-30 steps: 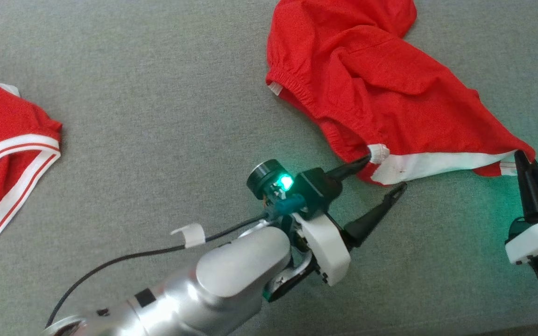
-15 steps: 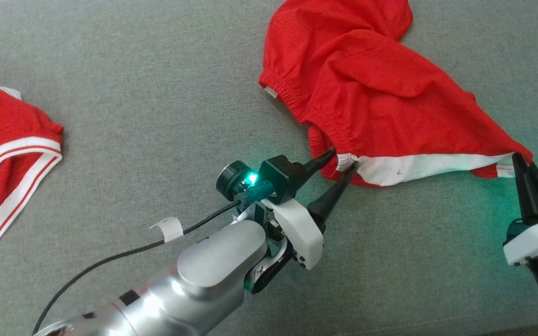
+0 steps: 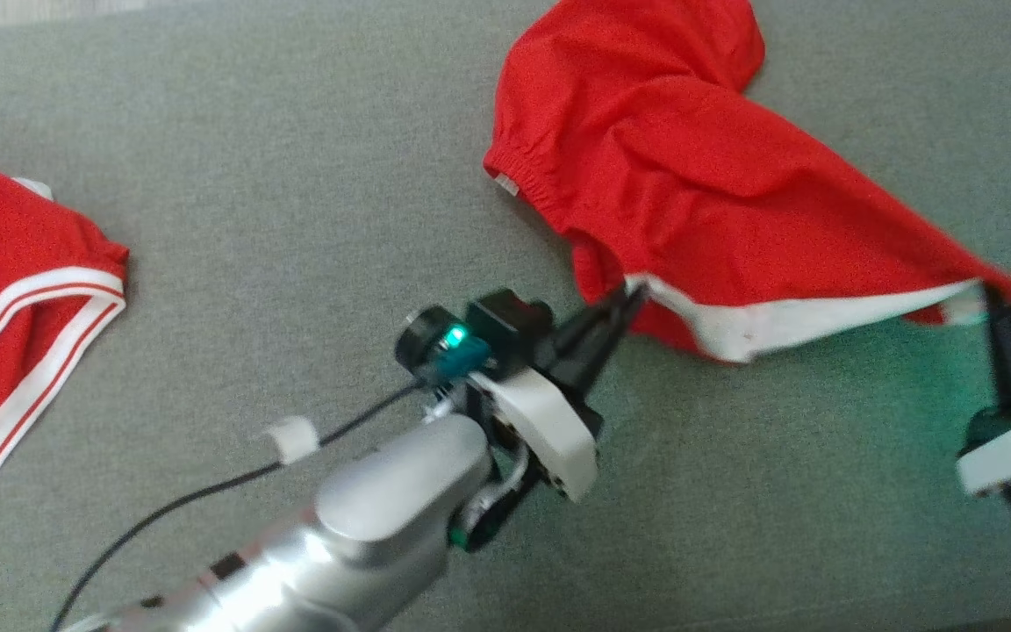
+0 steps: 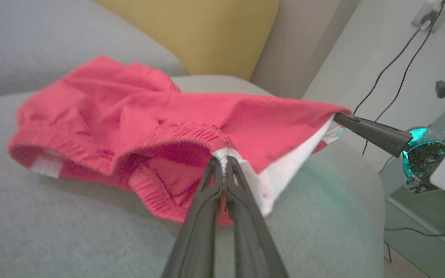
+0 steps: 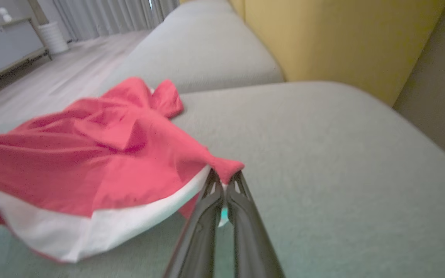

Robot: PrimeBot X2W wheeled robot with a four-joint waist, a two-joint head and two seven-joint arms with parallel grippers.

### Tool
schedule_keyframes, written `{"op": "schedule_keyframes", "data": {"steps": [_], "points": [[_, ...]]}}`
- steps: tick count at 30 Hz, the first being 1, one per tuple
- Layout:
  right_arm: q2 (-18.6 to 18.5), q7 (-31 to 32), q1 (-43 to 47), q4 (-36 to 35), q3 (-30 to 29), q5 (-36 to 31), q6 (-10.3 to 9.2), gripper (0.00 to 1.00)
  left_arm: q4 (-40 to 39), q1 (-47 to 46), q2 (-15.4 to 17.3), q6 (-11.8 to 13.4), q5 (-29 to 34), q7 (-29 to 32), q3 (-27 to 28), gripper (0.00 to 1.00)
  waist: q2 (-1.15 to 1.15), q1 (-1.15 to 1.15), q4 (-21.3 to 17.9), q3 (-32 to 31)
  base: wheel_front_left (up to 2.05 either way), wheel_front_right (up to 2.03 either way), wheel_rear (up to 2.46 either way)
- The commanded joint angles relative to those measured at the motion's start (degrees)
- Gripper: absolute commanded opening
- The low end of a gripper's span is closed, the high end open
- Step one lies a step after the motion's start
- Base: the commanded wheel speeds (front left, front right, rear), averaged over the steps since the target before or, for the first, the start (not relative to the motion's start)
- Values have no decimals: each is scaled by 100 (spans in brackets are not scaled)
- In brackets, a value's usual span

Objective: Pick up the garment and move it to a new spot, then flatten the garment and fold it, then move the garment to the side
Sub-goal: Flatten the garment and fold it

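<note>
Red shorts (image 3: 672, 175) on grey sofa cushion (image 3: 295, 219), white hem (image 3: 786, 320) sagging slack, raised off cushion. Left end effector (image 3: 631, 296) clamped on one hem corner, right end effector (image 3: 994, 294) clamped on other. Risk: shallow pinch slips under tension, corner drops; bunched waistband (image 3: 527, 171) drags, rumples.

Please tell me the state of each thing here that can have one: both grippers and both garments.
Left gripper: shut on the garment, at one corner.
Right gripper: shut on the garment's other corner.
Garment: near edge slack between the grippers, rest crumpled on the sofa.
Second garment: lying on the sofa, not held.
</note>
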Motion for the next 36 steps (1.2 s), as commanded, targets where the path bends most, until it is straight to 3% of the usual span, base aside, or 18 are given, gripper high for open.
{"op": "schedule_keyframes", "data": {"steps": [1, 5, 9, 13, 16, 22, 23, 27, 32, 36], "points": [[-166, -171, -164, -298, -112, 41, -5, 0, -273, -245, 180, -39, -29, -166, 325, 0, 0, 0, -3, -105, 0, 0, 0], [-419, -225, -564, -672, -416, -42, -5, 0, -772, -549, 659, -297, -416, -233, 905, 0, 0, 0, -24, -397, 0, 0, 0], [-881, -36, -1343, -870, -401, -73, -5, 0, -1275, -1102, 1229, -544, -920, 169, 1498, 0, 0, 0, -113, -687, 0, 0, 0], [-1304, 285, -2386, -735, -44, 81, -5, 0, -1490, -1778, 1611, -671, -1408, 653, 2031, 0, 0, 0, -222, -744, 0, 0, 0], [-1419, 530, -3307, -259, 448, 370, -5, 0, -1218, -2362, 1763, -757, -1291, 766, 2169, 0, 0, 0, -263, -601, 0, 0, 0], [-1396, 352, -5246, 984, 1539, 556, -5, 0, 48, -3459, 1455, -884, -730, 166, 2250, 0, 0, 0, -232, 23, 0, 0, 0], [-1339, 47, -5801, 1391, 1704, 545, -5, 0, 481, -3791, 1310, -908, -570, -147, 2287, 0, 0, 0, -229, 232, 0, 0, 0], [-1267, -761, -6657, 2148, 1793, 453, -5, 0, 1116, -4359, 1093, -953, -312, -728, 2398, 0, 0, 0, -239, 519, 0, 0, 0], [-1291, -1290, -6983, 2595, 1922, 512, -5, 0, 1347, -4415, 941, -995, -339, -891, 2538, 0, 0, 0, -250, 637, 0, 0, 0], [-1408, -1434, -6681, 2690, 2163, 780, -5, 0, 1093, -3823, 971, -1003, -552, -911, 2213, 0, 0, 0, -269, 696, 0, 0, 0]]}}
